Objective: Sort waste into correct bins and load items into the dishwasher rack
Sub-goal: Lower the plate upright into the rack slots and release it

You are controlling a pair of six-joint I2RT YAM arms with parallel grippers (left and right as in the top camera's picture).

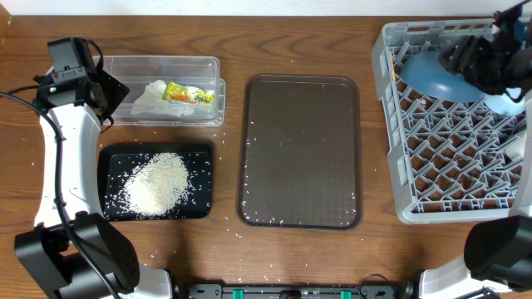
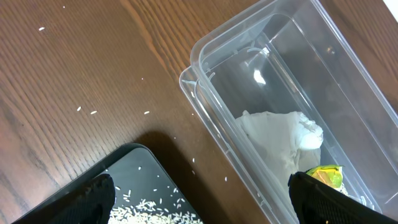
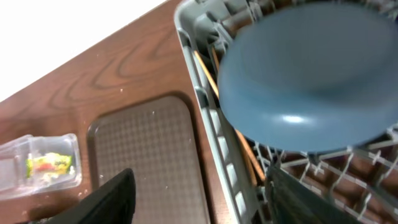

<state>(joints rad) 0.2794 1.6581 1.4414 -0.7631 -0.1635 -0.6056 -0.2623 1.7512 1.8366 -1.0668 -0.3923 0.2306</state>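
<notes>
You're loading the rack: the dark-blue dish (image 3: pixel 305 74) sits in the dishwasher rack (image 1: pixel 392 141), upper right of the overhead view. Your right gripper (image 3: pixel 199 186) and left gripper (image 2: pixel 200 186) stand open, empty. Next, lift clear without nudging it.

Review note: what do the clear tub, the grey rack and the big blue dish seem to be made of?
The tub looks like clear glossy plastic, though no table grain shows through its floor. The rack seems matte grey moulded plastic, a uniform lattice. The blue dish is smooth with a soft sheen; glazed ceramic or melamine, cannot tell which.
</notes>
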